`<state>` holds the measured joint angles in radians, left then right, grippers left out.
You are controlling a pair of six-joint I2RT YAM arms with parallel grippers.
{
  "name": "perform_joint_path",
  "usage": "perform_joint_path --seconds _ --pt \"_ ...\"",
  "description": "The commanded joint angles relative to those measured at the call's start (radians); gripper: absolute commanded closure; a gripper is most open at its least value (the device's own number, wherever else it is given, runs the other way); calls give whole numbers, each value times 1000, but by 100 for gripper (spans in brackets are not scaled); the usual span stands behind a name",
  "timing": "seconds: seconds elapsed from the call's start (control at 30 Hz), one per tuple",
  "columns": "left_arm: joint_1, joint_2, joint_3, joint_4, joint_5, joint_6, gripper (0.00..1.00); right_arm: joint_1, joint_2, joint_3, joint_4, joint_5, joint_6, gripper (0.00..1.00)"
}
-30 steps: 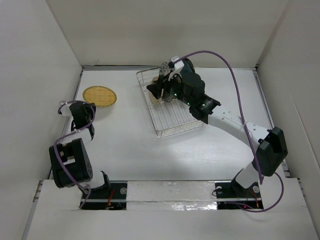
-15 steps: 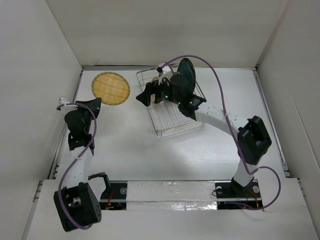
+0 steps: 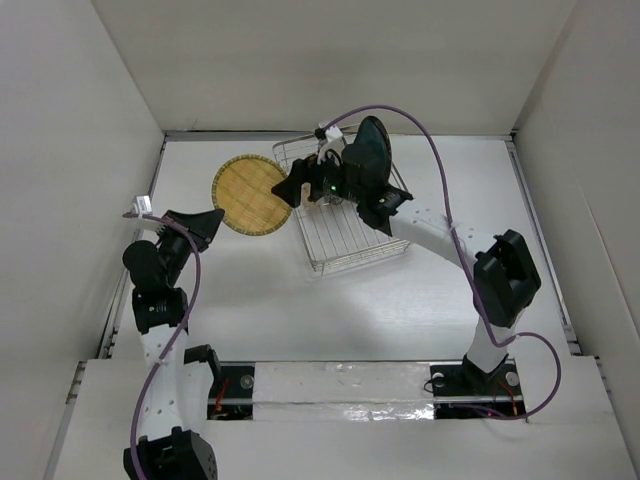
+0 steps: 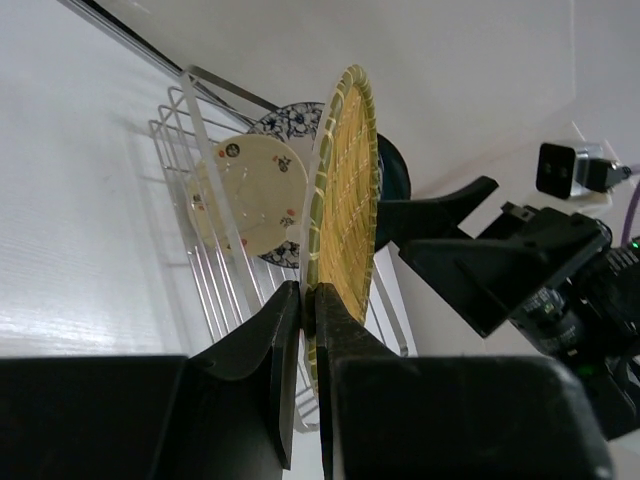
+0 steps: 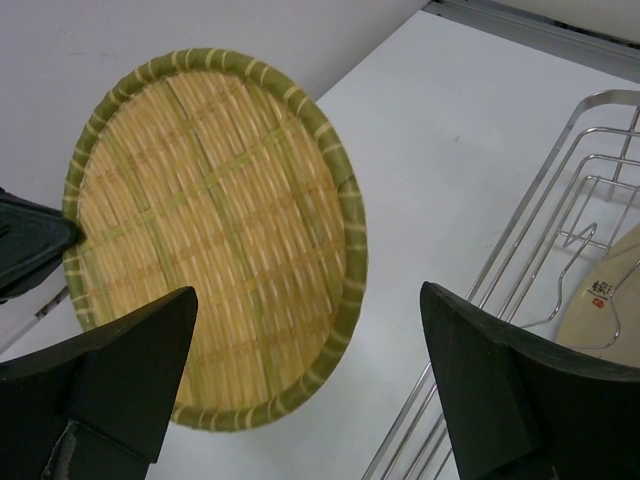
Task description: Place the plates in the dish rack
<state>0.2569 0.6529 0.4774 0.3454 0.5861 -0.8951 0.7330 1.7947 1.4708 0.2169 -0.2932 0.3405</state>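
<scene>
The yellow woven plate (image 3: 252, 196) is pinched at its rim by my left gripper (image 4: 305, 300), whose fingers are clamped tight on the edge. It hangs over the surface (image 3: 250, 290) just beside the left side of the dish rack (image 3: 345, 240). My right gripper (image 5: 308, 292) faces the plate's woven face with its jaws spread wide and nothing between them. Three plates already stand at the rack's far end: cream speckled plate (image 4: 250, 195), blue-patterned plate (image 4: 295, 120) and dark teal plate (image 3: 372, 150).
</scene>
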Motion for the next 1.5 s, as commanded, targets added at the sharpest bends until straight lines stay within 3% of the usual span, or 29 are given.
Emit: perform_joint_path --seconds 0.0,0.13,0.2,0.3,0.4,0.43,0.47,0.57,0.7,0.73,0.83,0.93,1.07,1.17,1.2,1.3,1.47 --pt "1 -48 52 55 87 -2 100 -6 25 52 33 -6 2 3" --pt "1 -61 63 38 123 4 100 -15 26 45 56 -52 15 5" --pt "1 -67 64 23 127 25 100 -27 25 25 122 -164 50 8" --pt "1 -70 66 17 139 39 100 -52 26 -4 222 -299 123 21" --pt "1 -64 79 4 146 54 100 -61 37 -3 251 -362 158 66" --pt "1 -61 89 -6 143 64 100 -72 32 -9 257 -369 169 91" --pt "1 -58 96 -28 141 73 100 -72 28 -13 265 -380 176 100" --pt "1 -65 116 -51 136 104 100 -81 -3 -32 280 -391 181 100" --pt "1 -96 113 -51 129 125 77 -115 -57 -64 285 -342 178 100" --pt "1 -99 115 -57 129 142 63 -115 -69 -70 283 -327 180 100" --pt "1 -110 119 -121 112 185 43 -138 -100 -70 253 -253 172 100" --pt "-50 -116 138 -224 63 287 30 -159 -115 -53 188 -146 140 100" --pt "-129 -134 178 -345 -60 410 22 -159 -103 17 76 82 49 100" --pt "-197 -162 191 -381 -126 466 20 -114 -40 153 -68 355 -79 100" --pt "-211 -182 187 -381 -144 476 20 -100 -22 186 -123 519 -113 100" --pt "-245 -219 155 -379 -227 502 20 -77 54 310 -190 726 -219 100" --pt "-284 -226 171 -422 -265 521 20 -46 189 525 -284 923 -391 100"
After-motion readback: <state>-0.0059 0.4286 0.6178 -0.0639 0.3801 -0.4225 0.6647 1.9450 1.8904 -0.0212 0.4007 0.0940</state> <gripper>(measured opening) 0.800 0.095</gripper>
